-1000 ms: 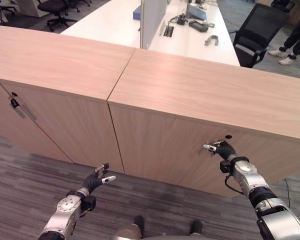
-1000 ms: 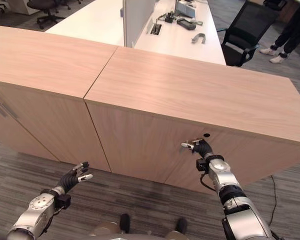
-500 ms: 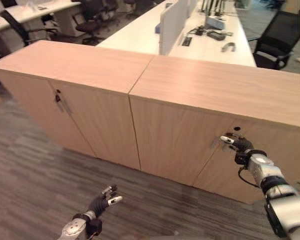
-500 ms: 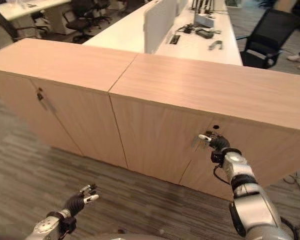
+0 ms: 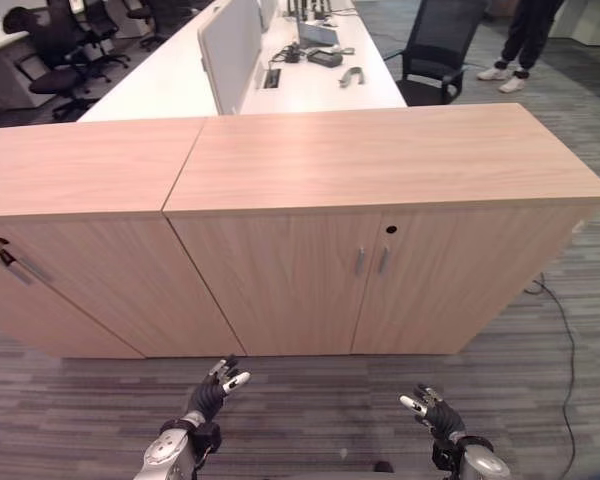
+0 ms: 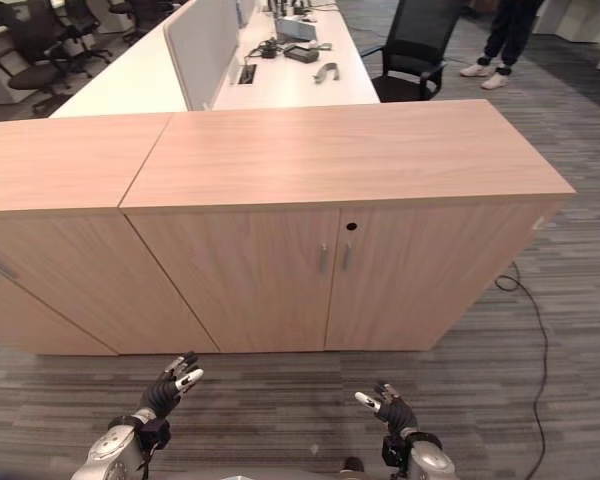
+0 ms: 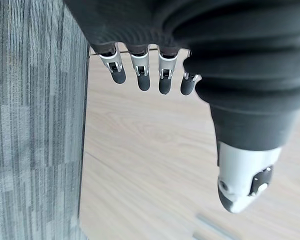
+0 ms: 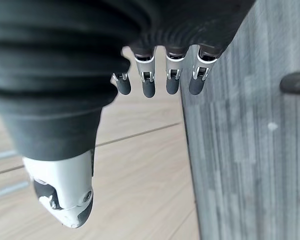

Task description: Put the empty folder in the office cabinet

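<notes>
Left robot hand (image 5: pixel 212 393), nearest, low at left above the grey striped carpet (image 5: pixel 310 400): fingers straight and relaxed, holding nothing. Right robot hand (image 5: pixel 435 414), nearest, low at right above the same carpet: fingers straight and relaxed, holding nothing; well apart from the cabinet. Office cabinet (image 5: pixel 380 160), beyond the hands: light wood, two doors shut, a pair of slim upright handles (image 5: pixel 371 261) side by side at the door seam, a small dark keyhole (image 5: pixel 391 229) just above them; its top bare. Second cabinet (image 5: pixel 80 170), touching the first on its left, same wood, doors shut, with a handle (image 5: pixel 20 267) at far left. White worktop (image 5: pixel 280 80), behind the cabinets: an upright divider panel (image 5: pixel 230 40) along its middle, small dark devices (image 5: pixel 325 58) and cables toward its far end. Black office chair (image 5: pixel 435 45), right of the worktop. Further black chairs (image 5: pixel 50 50), far left. A person's legs and pale shoes (image 5: pixel 510 72), far right. The folder cannot be made out anywhere.
</notes>
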Available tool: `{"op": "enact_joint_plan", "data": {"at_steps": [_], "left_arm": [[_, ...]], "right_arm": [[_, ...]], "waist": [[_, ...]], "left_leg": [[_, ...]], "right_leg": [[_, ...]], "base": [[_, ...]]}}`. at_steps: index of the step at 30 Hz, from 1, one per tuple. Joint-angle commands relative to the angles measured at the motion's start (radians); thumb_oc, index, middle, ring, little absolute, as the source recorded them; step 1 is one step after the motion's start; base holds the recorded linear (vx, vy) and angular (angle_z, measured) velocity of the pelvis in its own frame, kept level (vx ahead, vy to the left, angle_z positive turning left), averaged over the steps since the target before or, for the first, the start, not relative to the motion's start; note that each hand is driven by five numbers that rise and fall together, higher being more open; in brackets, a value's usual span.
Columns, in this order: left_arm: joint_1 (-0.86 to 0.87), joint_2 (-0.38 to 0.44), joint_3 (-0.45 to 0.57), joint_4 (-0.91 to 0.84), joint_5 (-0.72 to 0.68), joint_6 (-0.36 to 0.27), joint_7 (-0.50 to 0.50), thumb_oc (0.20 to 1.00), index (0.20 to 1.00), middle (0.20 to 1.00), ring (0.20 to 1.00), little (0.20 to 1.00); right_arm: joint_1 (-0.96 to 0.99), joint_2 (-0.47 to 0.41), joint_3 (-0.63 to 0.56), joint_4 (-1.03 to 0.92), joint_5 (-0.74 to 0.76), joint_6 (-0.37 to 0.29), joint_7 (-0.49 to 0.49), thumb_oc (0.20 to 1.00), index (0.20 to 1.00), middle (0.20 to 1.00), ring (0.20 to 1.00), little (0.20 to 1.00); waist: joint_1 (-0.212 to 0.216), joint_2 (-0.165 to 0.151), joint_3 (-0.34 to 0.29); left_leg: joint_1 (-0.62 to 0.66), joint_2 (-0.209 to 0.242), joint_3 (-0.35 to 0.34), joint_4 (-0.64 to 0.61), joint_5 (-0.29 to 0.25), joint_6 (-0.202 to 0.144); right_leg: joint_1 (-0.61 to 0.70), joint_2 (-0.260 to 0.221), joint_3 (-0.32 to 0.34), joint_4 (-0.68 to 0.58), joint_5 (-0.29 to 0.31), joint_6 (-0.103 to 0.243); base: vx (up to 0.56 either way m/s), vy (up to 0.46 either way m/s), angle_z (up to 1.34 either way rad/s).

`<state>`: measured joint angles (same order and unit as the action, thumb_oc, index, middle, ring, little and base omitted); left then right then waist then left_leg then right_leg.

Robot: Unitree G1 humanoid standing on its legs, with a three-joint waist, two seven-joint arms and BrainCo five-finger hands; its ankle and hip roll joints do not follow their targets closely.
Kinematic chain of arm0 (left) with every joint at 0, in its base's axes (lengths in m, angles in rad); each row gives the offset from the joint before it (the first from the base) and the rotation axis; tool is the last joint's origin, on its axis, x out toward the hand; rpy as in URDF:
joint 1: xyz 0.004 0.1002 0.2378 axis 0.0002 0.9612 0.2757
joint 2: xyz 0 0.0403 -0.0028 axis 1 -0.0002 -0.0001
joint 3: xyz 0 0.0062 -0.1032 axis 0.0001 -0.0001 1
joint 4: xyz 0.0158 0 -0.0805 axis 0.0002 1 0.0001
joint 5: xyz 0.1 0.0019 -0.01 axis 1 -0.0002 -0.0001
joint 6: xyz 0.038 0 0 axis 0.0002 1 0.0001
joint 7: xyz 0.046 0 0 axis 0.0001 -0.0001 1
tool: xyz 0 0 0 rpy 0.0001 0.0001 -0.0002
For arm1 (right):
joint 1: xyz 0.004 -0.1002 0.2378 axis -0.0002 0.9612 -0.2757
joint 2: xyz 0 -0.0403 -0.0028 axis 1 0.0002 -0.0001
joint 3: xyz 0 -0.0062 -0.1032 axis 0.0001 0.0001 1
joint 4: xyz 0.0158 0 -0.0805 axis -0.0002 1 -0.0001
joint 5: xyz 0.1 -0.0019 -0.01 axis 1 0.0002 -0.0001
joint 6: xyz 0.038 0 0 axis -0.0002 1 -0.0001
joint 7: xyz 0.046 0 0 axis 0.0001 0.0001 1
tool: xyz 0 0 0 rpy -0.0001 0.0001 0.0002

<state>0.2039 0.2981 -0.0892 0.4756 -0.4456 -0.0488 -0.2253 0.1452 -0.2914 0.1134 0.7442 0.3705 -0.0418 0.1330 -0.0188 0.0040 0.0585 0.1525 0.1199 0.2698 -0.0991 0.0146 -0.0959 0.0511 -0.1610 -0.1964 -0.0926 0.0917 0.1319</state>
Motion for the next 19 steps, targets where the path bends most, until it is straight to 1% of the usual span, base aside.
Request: {"op": "enact_joint_plan", "data": {"at_steps": [1, 4, 5, 6, 8, 9, 10, 11, 12, 13, 17, 18, 19], "left_arm": [[-0.028, 0.04, -0.022, -0.002, 0.026, -0.045, -0.002, 1.0, 1.0, 1.0, 1.0, 1.0], [-0.041, 0.049, -0.034, 0.0, 0.037, -0.047, -0.002, 1.0, 1.0, 1.0, 1.0, 1.0], [-0.042, 0.049, -0.034, 0.0, 0.037, -0.047, -0.002, 1.0, 1.0, 1.0, 1.0, 1.0], [-0.051, 0.053, -0.041, 0.0, 0.043, -0.046, -0.003, 1.0, 1.0, 1.0, 1.0, 1.0], [-0.055, 0.058, -0.043, -0.001, 0.044, -0.044, -0.002, 1.0, 1.0, 1.0, 1.0, 1.0], [-0.064, 0.063, -0.048, 0.001, 0.045, -0.045, 0.004, 1.0, 1.0, 1.0, 1.0, 1.0], [-0.07, 0.065, -0.049, 0.006, 0.049, -0.044, 0.006, 1.0, 1.0, 1.0, 1.0, 1.0], [-0.073, 0.068, -0.05, 0.008, 0.055, -0.044, 0.007, 1.0, 1.0, 1.0, 1.0, 1.0], [-0.073, 0.068, -0.05, 0.008, 0.055, -0.044, 0.007, 1.0, 1.0, 1.0, 1.0, 1.0], [-0.077, 0.073, -0.052, 0.004, 0.06, -0.042, 0.008, 1.0, 1.0, 1.0, 1.0, 1.0], [-0.08, 0.063, -0.052, 0.019, 0.062, -0.047, 0.019, 1.0, 1.0, 1.0, 1.0, 1.0], [-0.076, 0.056, -0.048, 0.023, 0.062, -0.048, 0.023, 1.0, 1.0, 1.0, 1.0, 1.0], [-0.076, 0.052, -0.047, 0.027, 0.063, -0.049, 0.027, 1.0, 1.0, 1.0, 1.0, 1.0]], "right_arm": [[-0.087, 0.001, -0.012, 0.024, -0.019, -0.027, 0.008, 1.0, 1.0, 1.0, 1.0, 1.0], [-0.092, 0.004, -0.029, 0.058, -0.009, -0.02, 0.008, 1.0, 1.0, 1.0, 1.0, 1.0], [-0.093, 0.004, -0.029, 0.058, -0.009, -0.02, 0.008, 1.0, 1.0, 1.0, 1.0, 1.0], [-0.104, 0.006, -0.042, 0.086, 0.001, -0.013, 0.005, 1.0, 1.0, 1.0, 1.0, 1.0], [-0.11, 0.007, -0.046, 0.089, 0.007, -0.013, 0.003, 1.0, 1.0, 1.0, 1.0, 1.0], [-0.12, 0.011, -0.044, 0.096, 0.017, -0.012, 0.001, 1.0, 1.0, 1.0, 1.0, 1.0], [-0.124, 0.015, -0.039, 0.098, 0.024, -0.012, 0.001, 1.0, 1.0, 1.0, 1.0, 1.0], [-0.125, 0.015, -0.036, 0.092, 0.025, -0.014, 0.001, 1.0, 1.0, 1.0, 1.0, 1.0], [-0.125, 0.015, -0.036, 0.092, 0.025, -0.014, 0.001, 1.0, 1.0, 1.0, 1.0, 1.0], [-0.124, 0.017, -0.033, 0.085, 0.024, -0.016, 0.0, 1.0, 1.0, 1.0, 1.0, 1.0], [-0.123, 0.022, -0.022, 0.092, 0.038, -0.023, -0.003, 1.0, 1.0, 1.0, 1.0, 1.0], [-0.123, 0.016, -0.015, 0.1, 0.033, -0.025, -0.004, 1.0, 1.0, 1.0, 1.0, 1.0], [-0.122, 0.014, -0.013, 0.097, 0.032, -0.026, -0.004, 1.0, 1.0, 1.0, 1.0, 1.0]], "waist": [[0.007, -0.001, 0.009], [-0.003, -0.006, 0.012], [-0.002, -0.007, 0.012], [-0.009, -0.01, 0.02], [-0.011, -0.012, 0.027], [-0.015, -0.008, 0.04], [-0.015, -0.003, 0.045], [-0.015, -0.001, 0.047], [-0.014, -0.001, 0.047], [-0.012, -0.001, 0.047], [-0.001, -0.014, 0.031], [0.007, -0.014, 0.017], [0.009, -0.015, 0.01]], "left_leg": [[-0.02, 0.018, -0.042, 0.025, -0.033, 0.0], [-0.019, -0.007, -0.042, 0.023, -0.046, 0.015], [-0.019, -0.009, -0.042, 0.023, -0.046, 0.016], [-0.016, -0.027, -0.038, 0.02, -0.056, 0.029], [-0.017, -0.031, -0.038, 0.02, -0.056, 0.034], [-0.02, -0.029, -0.041, 0.021, -0.053, 0.042], [-0.023, -0.028, -0.042, 0.022, -0.05, 0.047], [-0.025, -0.027, -0.041, 0.023, -0.051, 0.049], [-0.025, -0.027, -0.041, 0.023, -0.051, 0.049], [-0.028, -0.03, -0.04, 0.025, -0.051, 0.05], [-0.037, -0.037, -0.057, 0.032, -0.043, 0.051], [-0.037, -0.031, -0.055, 0.032, -0.038, 0.043], [-0.036, -0.029, -0.057, 0.031, -0.036, 0.039]], "right_leg": [[0.026, -0.113, -0.052, 0.046, -0.017, 0.091], [0.016, -0.137, -0.047, 0.064, -0.007, 0.103], [0.015, -0.139, -0.046, 0.065, -0.007, 0.104], [-0.007, -0.159, -0.042, 0.105, 0.003, 0.115], [-0.02, -0.162, -0.033, 0.132, 0.002, 0.117], [-0.043, -0.148, -0.003, 0.188, -0.017, 0.116], [-0.052, -0.129, 0.007, 0.215, -0.043, 0.11], [-0.056, -0.115, 0.013, 0.234, -0.061, 0.104], [-0.056, -0.115, 0.013, 0.234, -0.062, 0.104], [-0.047, -0.099, 0.006, 0.231, -0.08, 0.097], [-0.009, -0.065, 0.024, 0.156, -0.095, 0.068], [0.019, -0.06, 0.008, 0.103, -0.087, 0.064], [0.03, -0.058, 0.005, 0.084, -0.086, 0.062]], "base": [[-0.02, 0.103, -0.1], [-0.02, 0.109, -0.03], [-0.05, 0.147, 0.02], [-0.07, 0.13, -0.01], [-0.07, 0.104, 0.0], [-0.08, 0.091, -0.04], [-0.1, 0.105, -0.11], [-0.05, 0.051, -0.11], [-0.04, 0.02, -0.1], [-0.02, -0.009, -0.1], [0.04, -0.049, -0.03], [0.09, -0.083, 0.08], [0.09, -0.095, 0.09]]}}
